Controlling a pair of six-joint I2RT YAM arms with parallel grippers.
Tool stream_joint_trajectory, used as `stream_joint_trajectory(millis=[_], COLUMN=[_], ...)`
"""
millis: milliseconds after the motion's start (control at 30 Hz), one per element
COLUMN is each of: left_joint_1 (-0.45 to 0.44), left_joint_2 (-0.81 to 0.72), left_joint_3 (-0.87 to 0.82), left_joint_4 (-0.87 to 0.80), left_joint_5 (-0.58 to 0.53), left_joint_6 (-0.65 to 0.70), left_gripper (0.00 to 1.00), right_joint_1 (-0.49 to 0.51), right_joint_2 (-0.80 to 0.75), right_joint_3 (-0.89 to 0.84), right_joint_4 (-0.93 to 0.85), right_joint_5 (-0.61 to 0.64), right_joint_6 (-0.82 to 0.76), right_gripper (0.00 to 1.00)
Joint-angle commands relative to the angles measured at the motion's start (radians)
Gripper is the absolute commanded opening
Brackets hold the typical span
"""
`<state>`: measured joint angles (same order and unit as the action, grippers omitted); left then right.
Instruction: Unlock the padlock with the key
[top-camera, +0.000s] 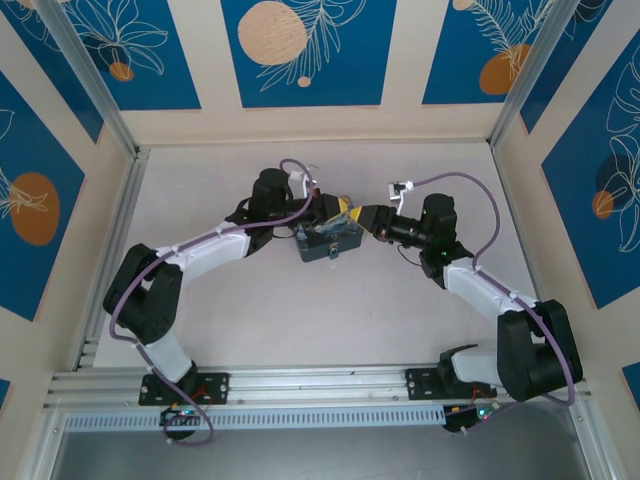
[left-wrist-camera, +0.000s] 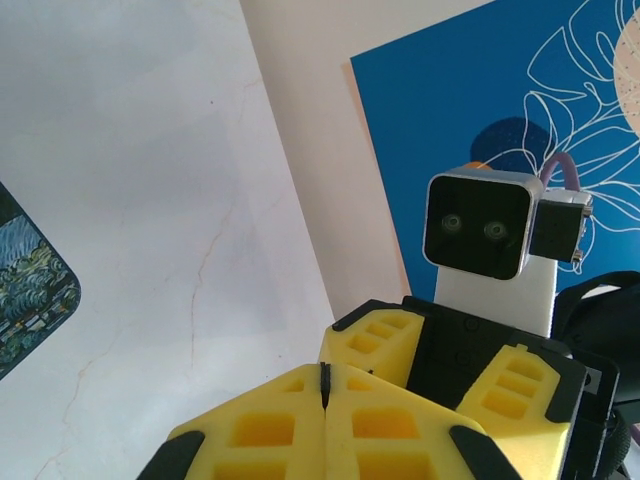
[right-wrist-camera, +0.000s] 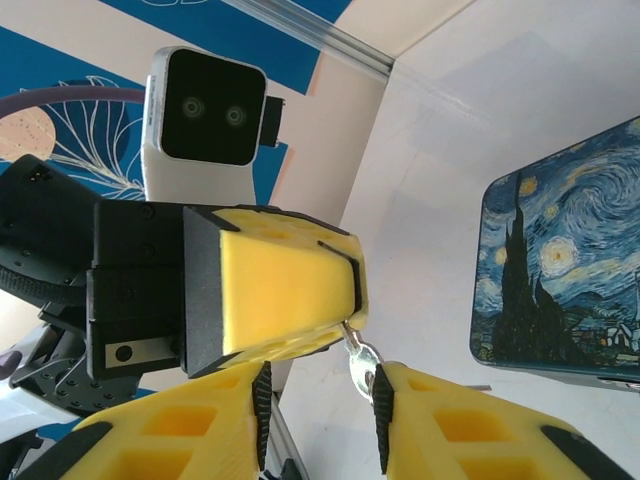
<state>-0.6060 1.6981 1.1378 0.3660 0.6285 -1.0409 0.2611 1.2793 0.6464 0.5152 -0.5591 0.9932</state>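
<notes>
The key (right-wrist-camera: 362, 360) is a small silver thing. Its blade is pinched in the tip of my left gripper (right-wrist-camera: 349, 320), which is shut on it, and its round head sticks out below. My right gripper (right-wrist-camera: 322, 410) is open, its jaws standing on either side of the key's head. The right pad (right-wrist-camera: 382, 415) touches the head and the left pad stands clear of it. From above, the left gripper (top-camera: 340, 212) and right gripper (top-camera: 366, 219) meet tip to tip just over the painted box (top-camera: 330, 243). The padlock hangs on the front of the box.
The square swirl-painted box (right-wrist-camera: 560, 280) lies flat on the pale table, below the key; its corner (left-wrist-camera: 30, 290) also shows in the left wrist view. Blue-and-cream panel walls (top-camera: 300, 50) enclose the table. An aluminium rail (top-camera: 300, 385) runs along the near edge.
</notes>
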Motion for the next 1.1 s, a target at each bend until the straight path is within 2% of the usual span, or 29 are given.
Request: stream_joint_trajectory(millis=[0, 367, 533, 667, 700, 767, 800, 867, 967, 1067], left_joint_1=[0.006, 0.004, 0.002, 0.001, 0.001, 0.002, 0.003, 0.005, 0.01, 0.011], left_joint_2=[0.008, 0.015, 0.019, 0.025, 0.022, 0.006, -0.008, -0.038, -0.076, -0.094], left_joint_3=[0.003, 0.0, -0.005, -0.006, -0.008, -0.011, -0.015, -0.02, 0.0, 0.037], left_joint_4=[0.045, 0.063, 0.065, 0.059, 0.053, 0.014, -0.014, -0.066, -0.203, -0.341], left_joint_5=[0.036, 0.028, 0.02, 0.005, -0.004, -0.035, -0.06, -0.102, -0.148, -0.154], left_joint_6=[-0.012, -0.03, -0.033, -0.058, -0.071, -0.093, -0.104, -0.13, -0.173, -0.219], left_gripper=[0.0, 0.0, 0.0, 0.0, 0.03, 0.36, 0.49, 0.65, 0.76, 0.8], right_joint_1=[-0.003, 0.011, 0.012, 0.013, 0.015, 0.019, 0.023, 0.041, 0.093, 0.151], right_joint_2=[0.027, 0.064, 0.069, 0.067, 0.062, 0.043, 0.026, -0.005, -0.051, -0.077], right_joint_3=[0.023, 0.015, 0.015, 0.02, 0.021, 0.024, 0.028, 0.047, 0.093, 0.128], right_joint_4=[0.029, 0.068, 0.084, 0.085, 0.072, 0.007, -0.047, -0.176, -0.376, -0.486], right_joint_5=[-0.022, -0.023, -0.03, -0.047, -0.042, -0.016, 0.014, 0.093, 0.264, 0.424], right_joint_6=[-0.011, 0.005, 0.018, 0.019, 0.014, -0.021, -0.052, -0.129, -0.287, -0.418], right_gripper=[0.35, 0.28, 0.17, 0.0, 0.0, 0.0, 0.0, 0.0, 0.0, 0.0])
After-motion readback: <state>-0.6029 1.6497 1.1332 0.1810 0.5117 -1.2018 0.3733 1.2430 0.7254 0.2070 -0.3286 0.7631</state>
